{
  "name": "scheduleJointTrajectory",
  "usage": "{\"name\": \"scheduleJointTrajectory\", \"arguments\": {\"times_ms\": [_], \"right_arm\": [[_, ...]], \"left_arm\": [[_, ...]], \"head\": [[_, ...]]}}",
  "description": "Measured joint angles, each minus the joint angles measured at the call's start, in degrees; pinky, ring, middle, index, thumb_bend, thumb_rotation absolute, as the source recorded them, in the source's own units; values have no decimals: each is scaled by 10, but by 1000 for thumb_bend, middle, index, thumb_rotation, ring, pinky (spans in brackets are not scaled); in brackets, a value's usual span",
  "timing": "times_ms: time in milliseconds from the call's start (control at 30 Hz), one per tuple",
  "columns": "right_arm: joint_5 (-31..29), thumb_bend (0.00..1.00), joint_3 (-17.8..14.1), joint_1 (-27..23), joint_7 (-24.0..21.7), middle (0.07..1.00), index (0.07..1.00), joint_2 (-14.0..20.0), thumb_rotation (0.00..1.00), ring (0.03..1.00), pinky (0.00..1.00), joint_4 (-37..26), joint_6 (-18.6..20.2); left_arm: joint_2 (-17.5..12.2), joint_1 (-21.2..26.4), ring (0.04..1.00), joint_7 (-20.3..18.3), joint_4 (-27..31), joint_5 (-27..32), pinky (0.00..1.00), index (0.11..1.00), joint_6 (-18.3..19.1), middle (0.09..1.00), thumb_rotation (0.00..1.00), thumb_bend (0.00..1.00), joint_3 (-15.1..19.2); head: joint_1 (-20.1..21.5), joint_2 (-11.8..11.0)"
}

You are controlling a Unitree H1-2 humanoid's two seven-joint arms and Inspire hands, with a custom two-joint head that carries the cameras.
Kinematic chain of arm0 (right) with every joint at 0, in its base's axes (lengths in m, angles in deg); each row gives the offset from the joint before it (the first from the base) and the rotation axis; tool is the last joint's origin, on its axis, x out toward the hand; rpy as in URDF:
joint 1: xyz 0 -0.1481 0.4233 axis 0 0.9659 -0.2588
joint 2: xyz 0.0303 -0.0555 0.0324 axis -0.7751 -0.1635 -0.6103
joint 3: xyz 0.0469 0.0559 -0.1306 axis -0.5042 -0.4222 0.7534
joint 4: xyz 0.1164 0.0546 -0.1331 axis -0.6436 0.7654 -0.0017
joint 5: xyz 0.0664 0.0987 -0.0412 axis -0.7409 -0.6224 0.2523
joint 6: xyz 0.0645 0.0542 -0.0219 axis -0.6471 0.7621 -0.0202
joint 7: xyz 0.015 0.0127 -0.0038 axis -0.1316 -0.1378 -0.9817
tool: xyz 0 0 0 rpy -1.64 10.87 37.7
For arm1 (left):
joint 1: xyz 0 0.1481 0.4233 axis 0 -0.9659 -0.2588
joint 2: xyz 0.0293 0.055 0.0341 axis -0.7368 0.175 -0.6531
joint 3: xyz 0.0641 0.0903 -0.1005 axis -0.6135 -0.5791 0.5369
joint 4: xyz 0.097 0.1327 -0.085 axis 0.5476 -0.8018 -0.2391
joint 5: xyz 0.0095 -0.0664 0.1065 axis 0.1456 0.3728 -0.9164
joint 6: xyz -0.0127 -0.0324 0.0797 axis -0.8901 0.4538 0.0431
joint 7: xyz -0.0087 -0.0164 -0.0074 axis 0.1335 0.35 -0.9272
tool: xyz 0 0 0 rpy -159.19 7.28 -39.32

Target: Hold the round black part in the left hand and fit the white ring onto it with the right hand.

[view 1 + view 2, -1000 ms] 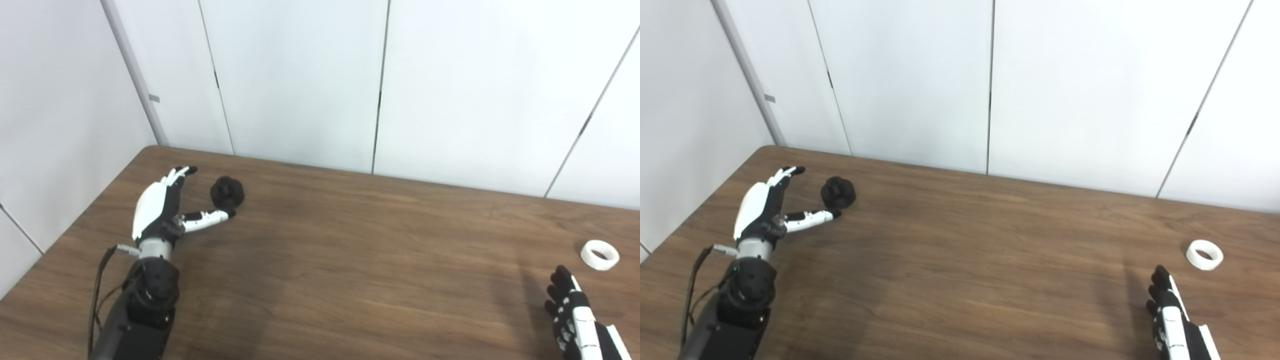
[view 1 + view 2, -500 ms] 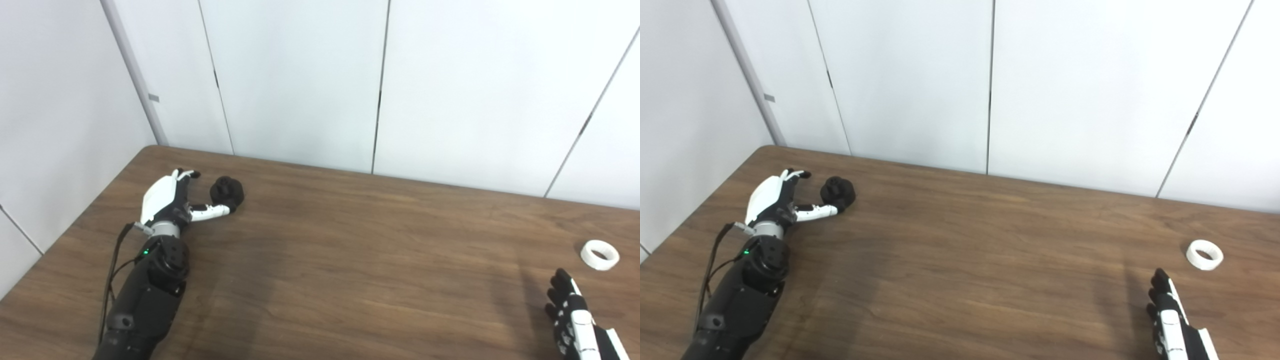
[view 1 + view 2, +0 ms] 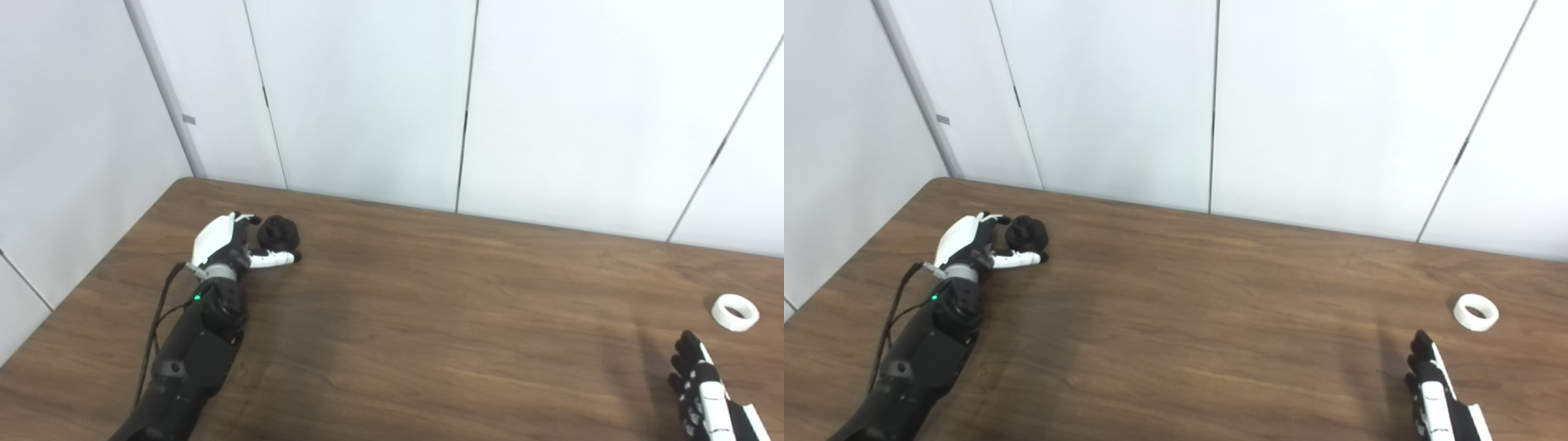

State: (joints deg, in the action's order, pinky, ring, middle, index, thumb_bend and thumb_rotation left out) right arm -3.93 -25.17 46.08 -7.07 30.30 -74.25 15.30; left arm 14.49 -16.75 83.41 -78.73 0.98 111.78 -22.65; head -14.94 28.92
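— Black round part (image 3: pixel 278 231) sits on the wooden table (image 3: pixel 429 306) between our left hand's (image 3: pixel 228 245) fingers and thumb, not yet gripped.
— Since a second ago we've reached forward around it.
— Our right hand (image 3: pixel 704 395), fingers extended, holds nothing; the white ring (image 3: pixel 734 312) lies just beyond it.

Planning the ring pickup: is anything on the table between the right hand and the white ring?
Nothing visible. Only bare table lies between the right hand and the white ring, which sits just beyond it.
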Motion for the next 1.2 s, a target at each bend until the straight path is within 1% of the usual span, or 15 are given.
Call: {"name": "scheduleJointTrajectory", "arguments": {"times_ms": [133, 333, 500, 1000, 1200], "right_arm": [[0, 324, -1, 0, 1, 1000, 1000, -2, 1000, 1000, 1000, -2, 0], [1, 360, 0, 1, 1, 1000, 1000, -3, 1000, 1000, 1000, -4, 0], [3, 372, -1, 1, 2, 1000, 1000, -3, 1000, 1000, 1000, -4, 0], [2, 340, -3, 5, 1, 1000, 1000, -3, 1000, 1000, 1000, -4, 1], [2, 330, -3, 5, 0, 1000, 1000, -2, 1000, 1000, 1000, -4, 1]], "left_arm": [[0, 13, 1000, 4, -18, 0, 1000, 841, -2, 984, 342, 1000, -10], [0, 24, 1000, 13, -38, 6, 1000, 832, -13, 976, 325, 1000, -13], [1, 25, 1000, 18, -42, 10, 1000, 822, -17, 969, 302, 1000, -14], [1, 28, 1000, 26, -49, 9, 1000, 813, -16, 952, 313, 982, -18], [1, 27, 997, 29, -49, 9, 1000, 796, -16, 940, 280, 973, -18]], "head": [[2, 0], [4, 0], [4, 2], [-3, 8], [-3, 9]]}}
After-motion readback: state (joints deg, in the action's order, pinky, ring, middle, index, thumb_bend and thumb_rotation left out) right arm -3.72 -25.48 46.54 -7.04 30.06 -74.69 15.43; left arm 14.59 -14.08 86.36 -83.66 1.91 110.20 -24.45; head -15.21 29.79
